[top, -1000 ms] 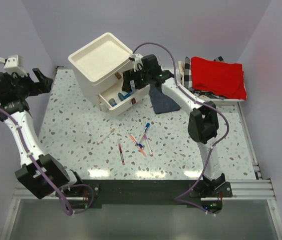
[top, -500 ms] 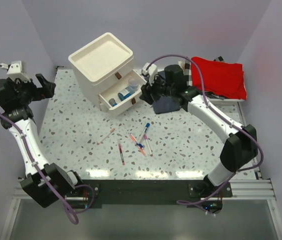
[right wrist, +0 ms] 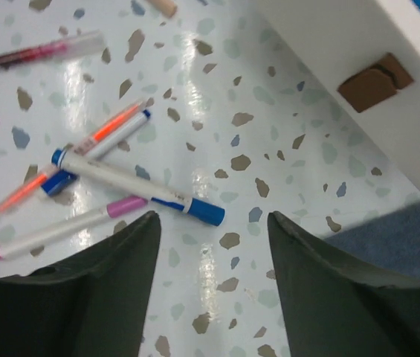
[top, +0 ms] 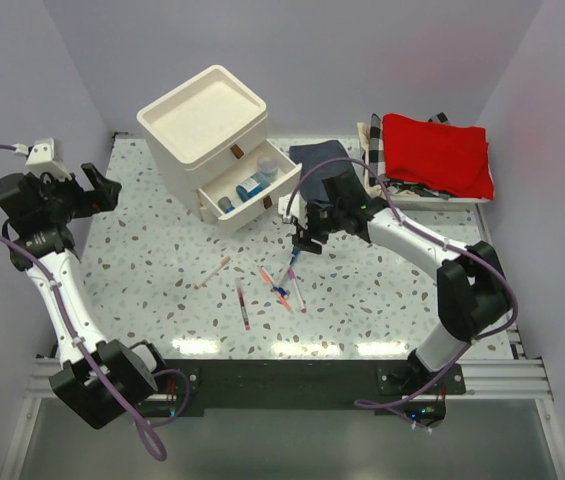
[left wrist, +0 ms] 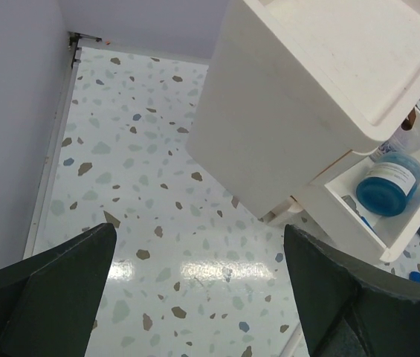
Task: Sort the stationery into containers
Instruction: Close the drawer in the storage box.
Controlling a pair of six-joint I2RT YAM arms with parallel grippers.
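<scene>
Several pens [top: 280,283] lie overlapped on the table [top: 152,250], midway toward its near edge. Step in hand, as judged: pick-up. Right gripper [top: 300,238] hovers over them, jaws spread, empty; next, lower onto one pen and pinch. Left gripper [top: 97,186] is spread, at the far-left corner. Open drawer [top: 252,182] contents are partly hidden.

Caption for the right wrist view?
Open right jaws hover over a blue-capped pen among scattered pens, beside the drawer unit.
</scene>
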